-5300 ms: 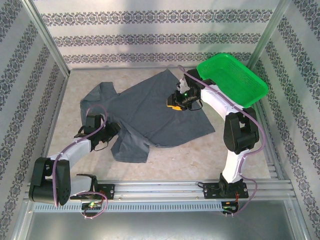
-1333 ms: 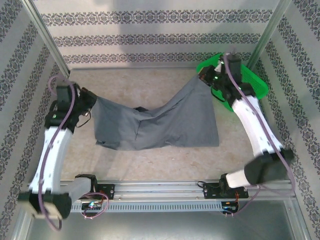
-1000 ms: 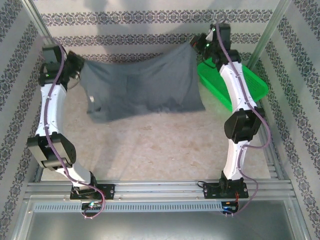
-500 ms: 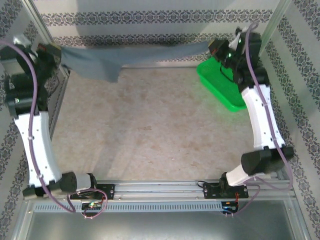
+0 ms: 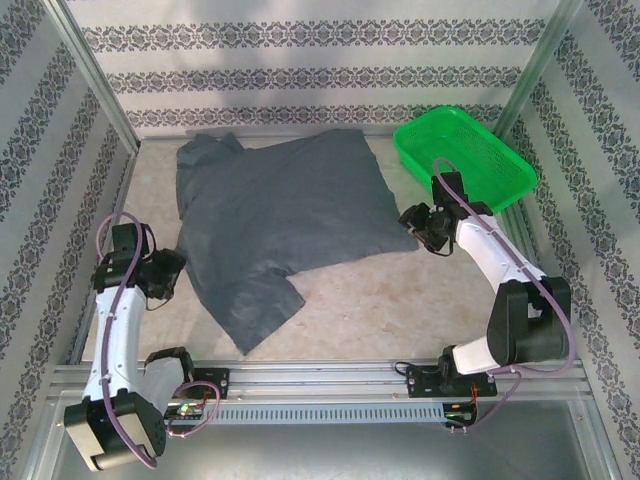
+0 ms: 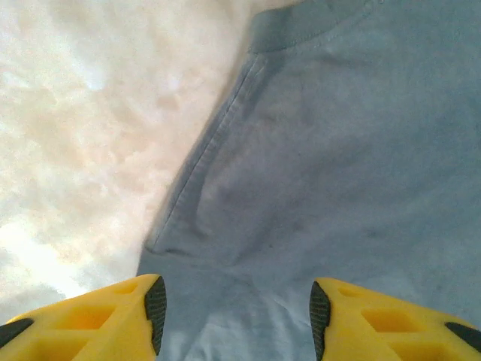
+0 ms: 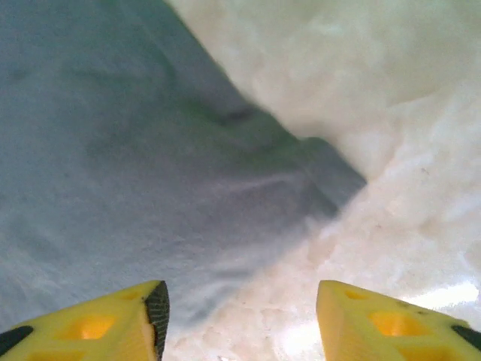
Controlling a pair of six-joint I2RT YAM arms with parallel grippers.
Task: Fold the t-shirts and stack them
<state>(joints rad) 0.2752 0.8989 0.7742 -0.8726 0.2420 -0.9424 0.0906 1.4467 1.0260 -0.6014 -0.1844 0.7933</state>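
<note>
One dark slate-grey t-shirt (image 5: pixel 280 215) lies spread flat on the table, collar towards the back left and one sleeve pointing at the front edge. My left gripper (image 5: pixel 170 268) is open at the shirt's left edge, apart from the cloth. The left wrist view has its yellow fingers (image 6: pixel 143 312) wide apart over the t-shirt (image 6: pixel 323 173), near a seam and the collar. My right gripper (image 5: pixel 412 222) is open beside the shirt's right hem corner. In the right wrist view that corner of the t-shirt (image 7: pixel 113 150) lies under the open gripper (image 7: pixel 240 320), nothing held.
A bright green mesh basket (image 5: pixel 465 155) stands at the back right, just beyond the right arm. Bare beige table (image 5: pixel 400 300) stretches in front of the shirt. Patterned walls and metal posts close in the sides and the back.
Half a second ago both grippers held the shirt stretched high at the back. Now it lies flat, both grippers have let go and come down beside it.
</note>
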